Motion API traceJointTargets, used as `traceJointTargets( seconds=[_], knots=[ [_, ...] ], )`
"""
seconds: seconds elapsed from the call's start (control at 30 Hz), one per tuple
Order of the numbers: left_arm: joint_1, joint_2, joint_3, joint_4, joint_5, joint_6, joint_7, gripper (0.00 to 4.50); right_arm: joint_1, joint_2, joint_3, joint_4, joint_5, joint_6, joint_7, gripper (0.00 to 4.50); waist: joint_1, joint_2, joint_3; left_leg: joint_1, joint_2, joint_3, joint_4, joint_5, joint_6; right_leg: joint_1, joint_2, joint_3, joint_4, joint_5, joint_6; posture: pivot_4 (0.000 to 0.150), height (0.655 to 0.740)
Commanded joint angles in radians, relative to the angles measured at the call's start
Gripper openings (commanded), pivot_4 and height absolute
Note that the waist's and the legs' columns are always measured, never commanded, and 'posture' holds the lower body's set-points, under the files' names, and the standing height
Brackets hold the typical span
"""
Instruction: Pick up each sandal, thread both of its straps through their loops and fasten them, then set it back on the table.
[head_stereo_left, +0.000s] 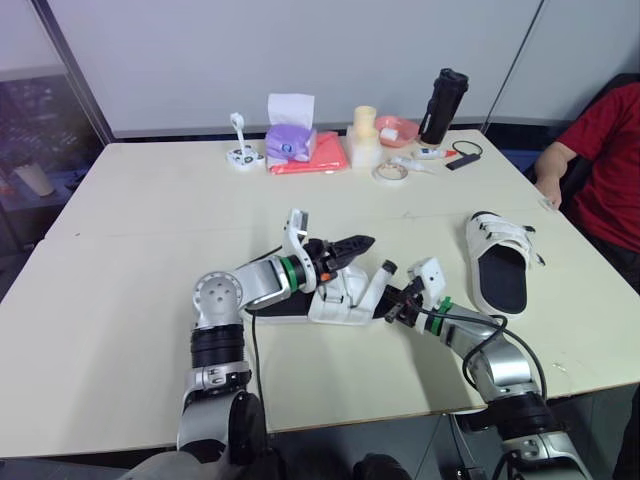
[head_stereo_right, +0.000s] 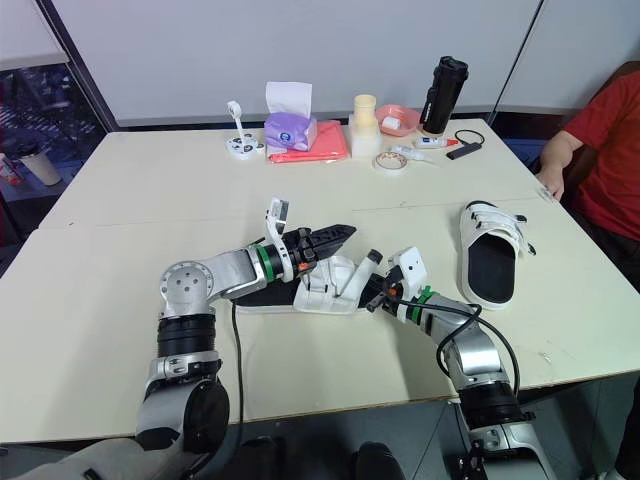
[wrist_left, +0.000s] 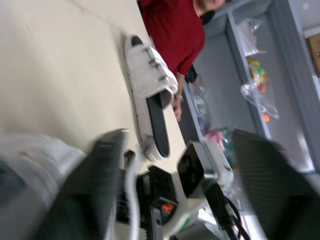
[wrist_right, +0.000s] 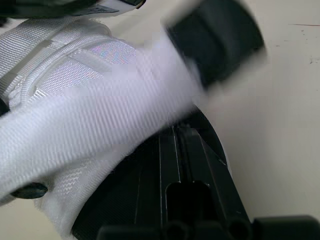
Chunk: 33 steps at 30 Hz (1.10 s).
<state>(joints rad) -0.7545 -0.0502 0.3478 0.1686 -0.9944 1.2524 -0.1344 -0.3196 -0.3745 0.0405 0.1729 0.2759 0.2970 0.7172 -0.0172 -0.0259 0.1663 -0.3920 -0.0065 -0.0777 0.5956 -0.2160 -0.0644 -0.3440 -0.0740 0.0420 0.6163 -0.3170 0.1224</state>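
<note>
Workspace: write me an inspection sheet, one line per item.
Surface: cream table, seam across the middle.
Job's things: near sandal between the grippers, one strap raised; far sandal flat at the right.
Clutter: tissue box, tape roll, black bottle, pink bowl by the far edge.
Grippers: left gripper open over the near sandal; right gripper at its strap.
Cables: black cable by the near edge; black cord near the bottle.
Surroundings: person in red at the table's right.

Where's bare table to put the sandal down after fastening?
Widest: the table left half, from tissue box to front edge. Also the band between tape roll and near sandal. Crowded: far edge; right side holds second sandal, person beside.
</note>
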Motion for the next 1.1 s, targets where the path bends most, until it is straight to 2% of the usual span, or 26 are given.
traceJointTargets(
  seconds=[0.03,0.17,0.27,0.37,0.47,0.67,0.93,1.1],
  knots=[
    [-0.074,0.082,-0.089,-0.015,0.061,-0.082,-0.136,4.07,0.049,0.001,0.042,0.115,-0.062,0.045,-0.027,0.00,-0.001,0.000,0.000,0.000,0.000,0.000,0.000,0.000,0.000,0.000,0.001,0.000,0.000,0.000,0.000,0.150,0.7400],
    [-0.110,0.273,-0.391,-0.064,0.271,-0.288,-0.463,4.07,0.043,0.003,0.044,0.123,-0.063,0.040,-0.027,0.00,-0.002,0.001,0.000,0.000,0.000,0.000,-0.001,0.000,-0.001,0.000,0.001,0.000,0.000,0.000,0.000,0.150,0.7400],
    [-0.151,0.351,-0.536,0.005,0.388,-0.414,-0.654,4.07,0.033,0.006,0.047,0.135,-0.064,0.034,-0.027,0.00,0.000,0.001,0.000,0.001,0.000,0.000,-0.001,0.000,-0.001,0.001,0.001,0.000,-0.001,0.000,-0.002,0.150,0.7400],
    [-0.192,0.385,-0.626,0.120,0.476,-0.511,-0.821,4.07,0.021,0.009,0.050,0.149,-0.065,0.027,-0.027,0.00,-0.003,0.001,0.000,0.001,0.001,0.000,-0.001,0.000,-0.001,0.001,0.001,0.001,-0.001,-0.001,-0.006,0.150,0.7400],
    [-0.255,0.371,-0.662,0.290,0.526,-0.564,-0.956,4.07,0.015,0.011,0.050,0.157,-0.065,0.019,-0.030,0.00,-0.005,0.001,0.000,0.001,0.002,0.000,-0.001,0.000,-0.001,-0.001,0.002,0.002,-0.001,-0.001,-0.007,0.150,0.7400],
    [-0.360,0.292,-0.653,0.584,0.640,-0.708,-1.036,4.07,0.036,0.013,0.041,0.140,-0.059,0.015,-0.045,0.00,-0.003,0.000,0.000,-0.002,0.002,0.000,-0.001,0.001,0.000,-0.006,0.002,0.002,-0.001,0.000,-0.007,0.150,0.7400],
    [-0.434,0.206,-0.619,0.800,0.732,-0.795,-1.079,4.07,0.054,0.022,0.034,0.126,-0.057,0.016,-0.061,0.00,-0.003,0.000,0.000,-0.004,0.002,0.000,-0.001,0.001,0.000,-0.007,0.003,0.002,0.002,0.002,-0.002,0.150,0.7400],
    [-0.478,0.162,-0.554,0.896,0.747,-0.809,-1.060,4.07,0.056,0.025,0.031,0.123,-0.055,0.016,-0.068,0.00,-0.003,0.000,0.000,-0.004,0.002,-0.001,0.000,0.001,0.000,-0.007,0.004,0.002,0.004,0.001,-0.002,0.150,0.7400]
  ],
)
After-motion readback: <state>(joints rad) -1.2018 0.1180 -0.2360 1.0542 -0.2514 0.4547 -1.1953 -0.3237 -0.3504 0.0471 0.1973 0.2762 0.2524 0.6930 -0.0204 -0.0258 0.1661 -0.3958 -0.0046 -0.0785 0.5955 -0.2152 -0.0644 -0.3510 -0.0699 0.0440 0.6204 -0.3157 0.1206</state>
